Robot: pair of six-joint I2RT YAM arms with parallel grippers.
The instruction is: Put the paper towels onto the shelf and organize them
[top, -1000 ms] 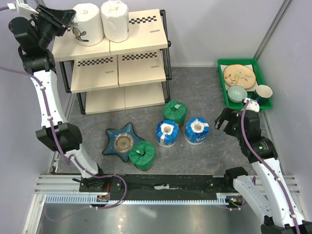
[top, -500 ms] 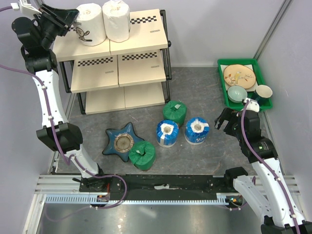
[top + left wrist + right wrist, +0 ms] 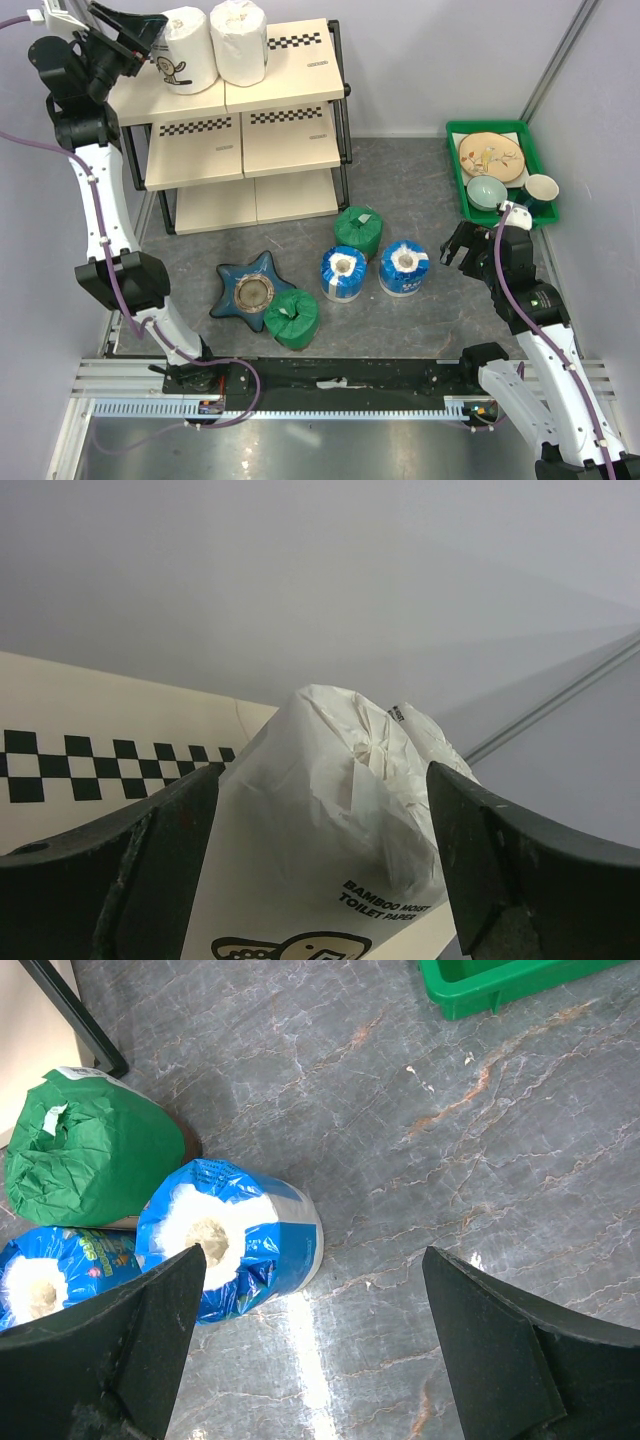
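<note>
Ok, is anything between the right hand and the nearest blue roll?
Nothing visible. The right hand is open beside the blue roll, with only the bare gray surface between them.

Bright, even overhead light with soft shadows. A white glare streak crosses the tabletop point(image 3: 300, 1348) toward a blue roll in the right wrist view; wrist-view foregrounds seem slightly soft.

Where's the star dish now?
Top view, left of centre: star dish lies in front of the shelf, a green roll at its near-right point.
</note>
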